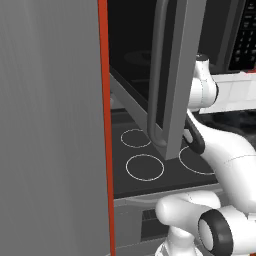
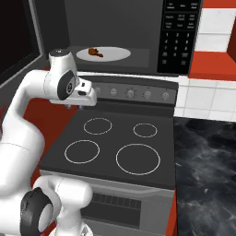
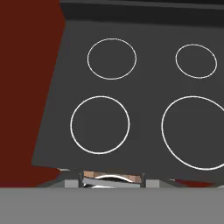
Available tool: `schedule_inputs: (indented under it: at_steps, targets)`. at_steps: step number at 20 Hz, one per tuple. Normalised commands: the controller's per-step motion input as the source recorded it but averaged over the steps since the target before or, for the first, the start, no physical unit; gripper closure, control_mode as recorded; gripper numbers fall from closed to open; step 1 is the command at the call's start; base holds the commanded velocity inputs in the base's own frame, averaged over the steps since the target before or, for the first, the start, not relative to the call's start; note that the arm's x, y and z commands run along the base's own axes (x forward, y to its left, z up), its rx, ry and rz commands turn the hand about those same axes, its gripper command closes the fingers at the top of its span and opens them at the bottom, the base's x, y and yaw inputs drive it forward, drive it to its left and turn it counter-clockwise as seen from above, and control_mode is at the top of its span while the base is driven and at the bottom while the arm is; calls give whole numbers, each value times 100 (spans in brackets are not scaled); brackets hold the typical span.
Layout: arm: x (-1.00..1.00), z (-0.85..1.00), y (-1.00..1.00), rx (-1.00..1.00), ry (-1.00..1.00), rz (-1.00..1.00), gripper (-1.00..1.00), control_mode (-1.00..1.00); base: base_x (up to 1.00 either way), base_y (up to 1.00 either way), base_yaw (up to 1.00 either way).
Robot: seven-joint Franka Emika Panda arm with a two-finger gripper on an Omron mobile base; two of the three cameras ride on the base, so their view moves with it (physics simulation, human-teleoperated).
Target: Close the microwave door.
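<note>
The microwave point(image 2: 115, 37) hangs above the stovetop point(image 2: 113, 147), a wide boxy shell with a black cavity and a black keypad panel point(image 2: 179, 34) at its right. The microwave door point(image 1: 172, 75) stands swung wide open to the left, a large flat slab of grey metal frame round dark glass, with a long tubular bar handle point(image 1: 156, 75) down its free edge. It is likely stiff, smooth and hinged, so a flat push near the handle edge should swing it; no grasp seems needed. Inside, a pale round turntable plate point(image 2: 103, 54) carries a small brown morsel point(image 2: 94, 52). The pincer point(image 2: 87, 97) hovers over the stovetop's left front; its spread I cannot tell, perhaps because the tips are hidden.
</note>
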Motion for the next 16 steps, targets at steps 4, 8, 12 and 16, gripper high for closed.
schedule_inputs:
  at_steps: [4,8,12,16]
  targets:
    - [-9,1,10,-2,-11,0,-100,-100,0,0,0]
    - [-90,42,12,-5,-48,8,-100,-100,0,0,0]
    - [-100,76,0,0,-61,8,-100,-100,0,0,0]
    - [-100,75,0,0,-67,5,-100,-100,0,0,0]
